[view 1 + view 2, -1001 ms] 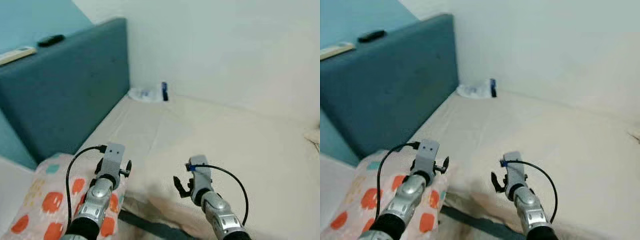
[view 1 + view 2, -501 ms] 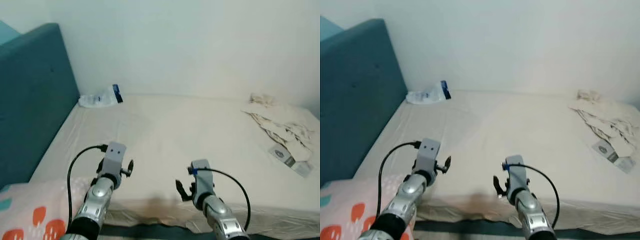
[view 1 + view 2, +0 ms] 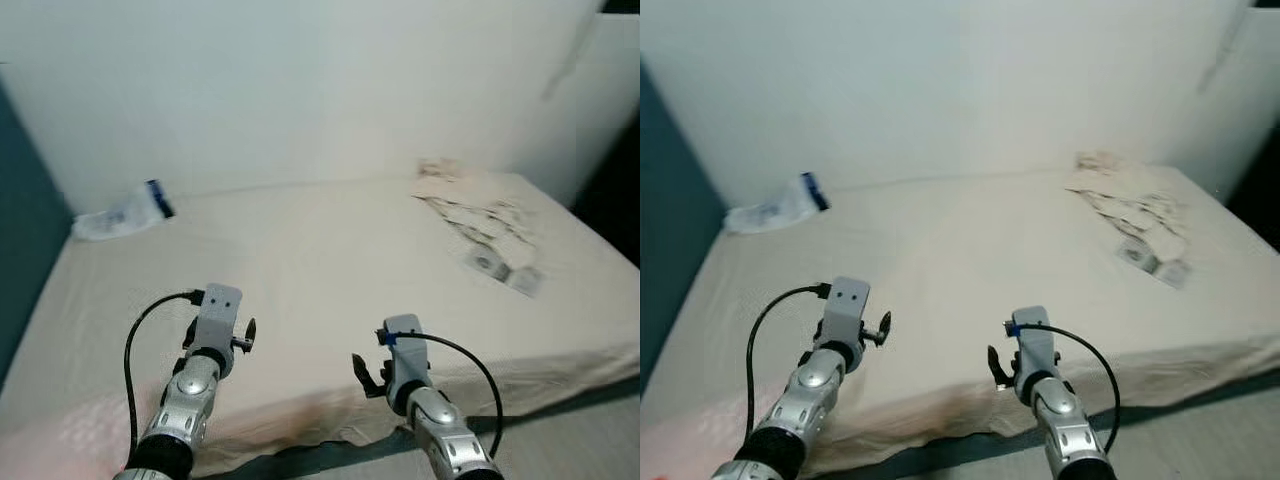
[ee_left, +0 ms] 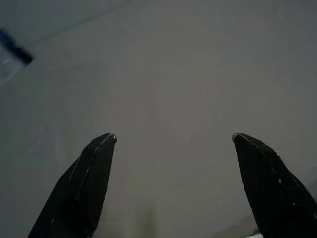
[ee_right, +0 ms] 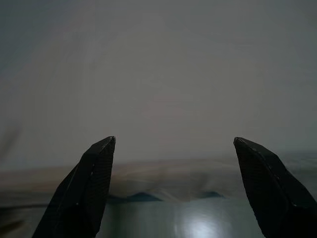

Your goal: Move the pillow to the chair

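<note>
The pillow (image 3: 70, 440), a pink blur just left of the left hand (image 4: 173, 144), has slid nearly out as the camera turned right; both hands, right hand (image 5: 173, 144) included, stay spread wide over the bed (image 3: 330, 260).

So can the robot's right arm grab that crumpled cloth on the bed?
Probably not from here. The right gripper hovers open at the bed's near edge, while the crumpled cloth lies far across the mattress; nothing blocks the way.

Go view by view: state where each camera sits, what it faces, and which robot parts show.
Eye views: on the head, looking down at the bed; both silver arms show.
Left wrist: along the left gripper, open jaws over the sheet.
Right wrist: along the right gripper, open jaws over the bed's near edge.
All share the bed.
</note>
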### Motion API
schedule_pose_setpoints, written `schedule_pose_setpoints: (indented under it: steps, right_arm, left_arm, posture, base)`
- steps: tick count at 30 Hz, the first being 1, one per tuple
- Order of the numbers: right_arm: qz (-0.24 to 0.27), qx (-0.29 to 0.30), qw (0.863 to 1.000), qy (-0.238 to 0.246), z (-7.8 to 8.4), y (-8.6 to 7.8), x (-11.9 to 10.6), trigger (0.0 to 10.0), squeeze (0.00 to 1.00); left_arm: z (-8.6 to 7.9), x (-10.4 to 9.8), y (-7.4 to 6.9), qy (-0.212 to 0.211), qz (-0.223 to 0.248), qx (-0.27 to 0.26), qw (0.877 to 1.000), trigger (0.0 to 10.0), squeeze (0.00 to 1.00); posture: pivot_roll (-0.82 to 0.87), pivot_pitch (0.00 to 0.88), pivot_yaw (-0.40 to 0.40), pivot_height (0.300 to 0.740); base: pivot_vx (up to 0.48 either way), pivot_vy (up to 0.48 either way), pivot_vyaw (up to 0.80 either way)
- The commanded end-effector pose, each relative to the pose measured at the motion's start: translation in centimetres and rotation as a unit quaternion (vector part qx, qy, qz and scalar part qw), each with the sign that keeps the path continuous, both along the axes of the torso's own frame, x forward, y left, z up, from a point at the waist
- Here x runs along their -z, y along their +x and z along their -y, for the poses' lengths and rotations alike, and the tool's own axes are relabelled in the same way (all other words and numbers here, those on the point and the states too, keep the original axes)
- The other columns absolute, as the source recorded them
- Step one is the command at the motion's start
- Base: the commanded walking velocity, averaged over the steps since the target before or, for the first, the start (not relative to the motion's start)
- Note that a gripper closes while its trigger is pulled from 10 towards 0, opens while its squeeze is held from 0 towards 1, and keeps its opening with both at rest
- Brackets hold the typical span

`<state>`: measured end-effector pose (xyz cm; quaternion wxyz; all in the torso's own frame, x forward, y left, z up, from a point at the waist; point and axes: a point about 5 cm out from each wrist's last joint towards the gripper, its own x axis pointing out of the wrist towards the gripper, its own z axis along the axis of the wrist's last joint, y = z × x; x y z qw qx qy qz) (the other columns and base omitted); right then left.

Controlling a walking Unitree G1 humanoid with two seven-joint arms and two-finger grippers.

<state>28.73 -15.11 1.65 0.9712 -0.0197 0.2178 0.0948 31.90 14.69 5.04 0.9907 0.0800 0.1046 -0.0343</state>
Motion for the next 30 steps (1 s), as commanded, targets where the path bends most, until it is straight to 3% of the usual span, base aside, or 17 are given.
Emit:
schedule_pose_setpoints:
  steps: [1, 30]
  right_arm:
    - [-0.004, -0.008, 1.000, -0.001, -0.37, -0.10, 0.22, 10.0, 0.00]
    - [-0.005, -0.004, 1.000, -0.005, -0.34, -0.24, 0.46, 10.0, 0.00]
  left_arm:
    - [-0.31, 0.60, -0.32, -0.002, -0.015, -0.009, 1.000, 10.0, 0.00]
    - [-0.35, 1.02, -0.55, -0.001, -0.028, -0.001, 1.000, 10.0, 0.00]
  posture:
    - [-0.06, 0.039, -0.001, 0.740]
    - [-0.06, 0.050, 0.001, 0.740]
  base:
    - [0.000, 0.000, 0.00]
    - [0.000, 0.000, 0.00]
